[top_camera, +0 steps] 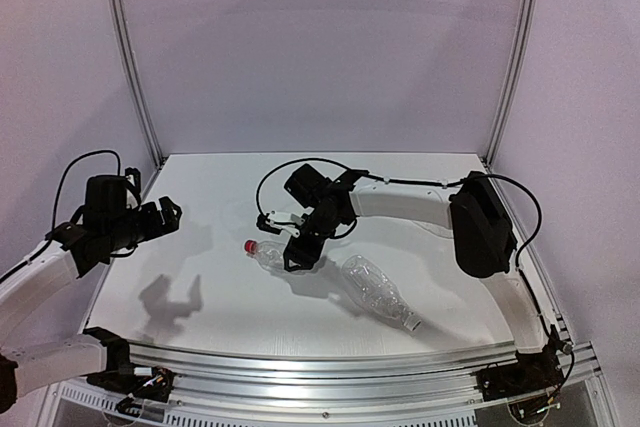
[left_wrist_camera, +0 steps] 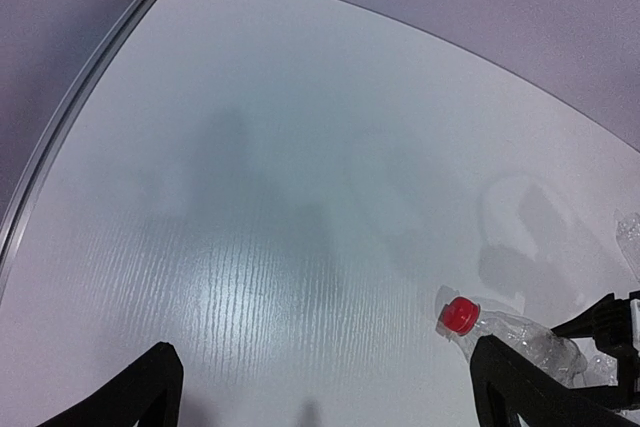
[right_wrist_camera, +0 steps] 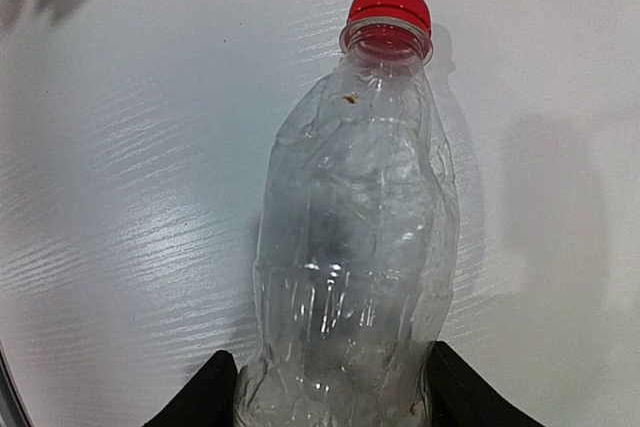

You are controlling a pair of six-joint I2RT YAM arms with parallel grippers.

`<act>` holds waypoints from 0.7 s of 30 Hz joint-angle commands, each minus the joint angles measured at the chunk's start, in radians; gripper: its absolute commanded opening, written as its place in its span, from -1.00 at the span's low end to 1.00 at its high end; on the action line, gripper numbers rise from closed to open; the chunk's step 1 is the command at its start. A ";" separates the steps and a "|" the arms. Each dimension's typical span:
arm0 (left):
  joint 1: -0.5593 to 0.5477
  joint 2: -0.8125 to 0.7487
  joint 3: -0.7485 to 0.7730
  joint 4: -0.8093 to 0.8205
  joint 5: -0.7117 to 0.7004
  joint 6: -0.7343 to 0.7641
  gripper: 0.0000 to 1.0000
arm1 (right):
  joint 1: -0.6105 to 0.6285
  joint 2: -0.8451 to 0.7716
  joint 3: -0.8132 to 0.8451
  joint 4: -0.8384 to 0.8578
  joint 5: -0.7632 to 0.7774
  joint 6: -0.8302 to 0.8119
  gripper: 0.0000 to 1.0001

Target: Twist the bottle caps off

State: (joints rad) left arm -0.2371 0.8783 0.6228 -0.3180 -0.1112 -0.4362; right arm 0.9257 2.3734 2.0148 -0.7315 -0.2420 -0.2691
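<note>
A clear crushed bottle (top_camera: 272, 255) lies on the white table, its bright red cap (top_camera: 250, 244) pointing left. My right gripper (top_camera: 300, 250) is shut on this bottle's body. In the right wrist view the bottle (right_wrist_camera: 350, 237) runs up from between the black fingers (right_wrist_camera: 200, 397), with the red cap (right_wrist_camera: 390, 7) screwed on at the top. A second clear bottle (top_camera: 375, 289) lies to the right, its pale cap (top_camera: 412, 324) pointing toward the near edge. My left gripper (top_camera: 168, 215) is open and empty, raised left of the red cap (left_wrist_camera: 459, 315).
The white table (top_camera: 220, 297) has a metal rail along its near edge (top_camera: 330, 362) and upright frame posts at the back corners (top_camera: 150, 137). Black cables loop over the right arm (top_camera: 300, 169). The right gripper shows at the left wrist view's edge (left_wrist_camera: 610, 327).
</note>
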 commanded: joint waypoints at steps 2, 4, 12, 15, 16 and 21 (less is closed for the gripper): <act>-0.007 -0.003 -0.014 0.017 0.019 0.017 0.98 | 0.010 0.031 -0.038 0.031 0.011 -0.003 0.14; -0.006 -0.004 -0.014 0.017 0.022 0.016 0.97 | 0.009 0.028 -0.048 0.042 0.010 -0.002 0.03; -0.006 -0.009 -0.018 0.022 0.030 0.017 0.97 | 0.009 -0.007 -0.096 0.088 0.003 0.006 -0.48; -0.006 -0.012 -0.022 0.031 0.041 0.019 0.97 | 0.009 -0.037 -0.132 0.117 0.016 0.013 -0.59; -0.005 -0.014 -0.024 0.034 0.044 0.019 0.97 | 0.010 -0.050 -0.146 0.133 0.022 0.016 -0.62; -0.006 -0.018 -0.035 0.060 0.056 0.019 0.98 | 0.010 -0.138 -0.252 0.242 0.053 0.046 -0.87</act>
State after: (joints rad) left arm -0.2371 0.8745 0.6060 -0.2920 -0.0822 -0.4362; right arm 0.9264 2.3066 1.8442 -0.5404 -0.2325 -0.2569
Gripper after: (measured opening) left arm 0.988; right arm 0.615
